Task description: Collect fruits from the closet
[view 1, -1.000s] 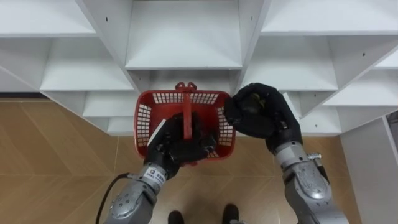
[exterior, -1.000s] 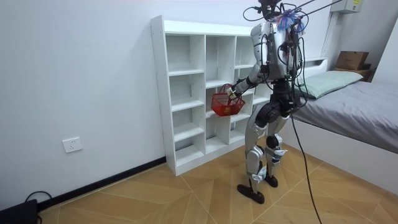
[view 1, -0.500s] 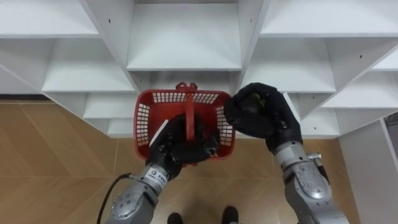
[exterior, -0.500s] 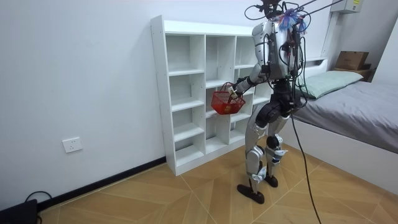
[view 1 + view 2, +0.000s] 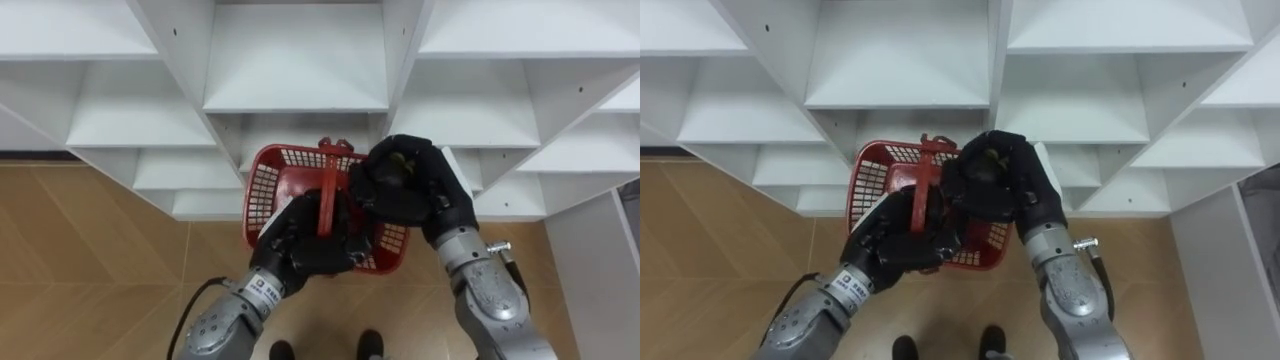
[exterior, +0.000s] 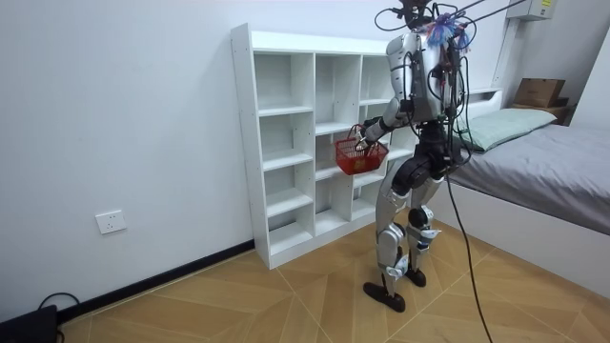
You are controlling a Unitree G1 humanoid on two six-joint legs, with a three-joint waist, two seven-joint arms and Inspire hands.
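Note:
A red plastic basket (image 5: pixel 268 182) hangs in front of the white closet shelves (image 5: pixel 295 60), at the middle column. My left hand (image 5: pixel 312 246) is shut on its upright red handle (image 5: pixel 327 190). My right hand (image 5: pixel 405 192) hovers over the basket's right rim, with its fingers curled round a small greenish fruit (image 5: pixel 402 160) that is mostly hidden. In the right eye view the right hand (image 5: pixel 990 188) overlaps the basket (image 5: pixel 870 180). The basket's inside is partly hidden by both hands. In the room view I stand upright facing the closet with the basket (image 6: pixel 360 158) held at waist height.
The closet's shelf compartments (image 5: pixel 905 60) in view hold nothing. Wooden floor (image 5: pixel 90 250) lies below. In the room view a bed (image 6: pixel 548 162) stands close behind me on the room view's right, and a bare wall (image 6: pixel 114 114) runs left of the closet (image 6: pixel 291 143).
My left hand has swung the basket to the right, so it now sits under my right hand. The right hand has barely moved and still holds the fruit.

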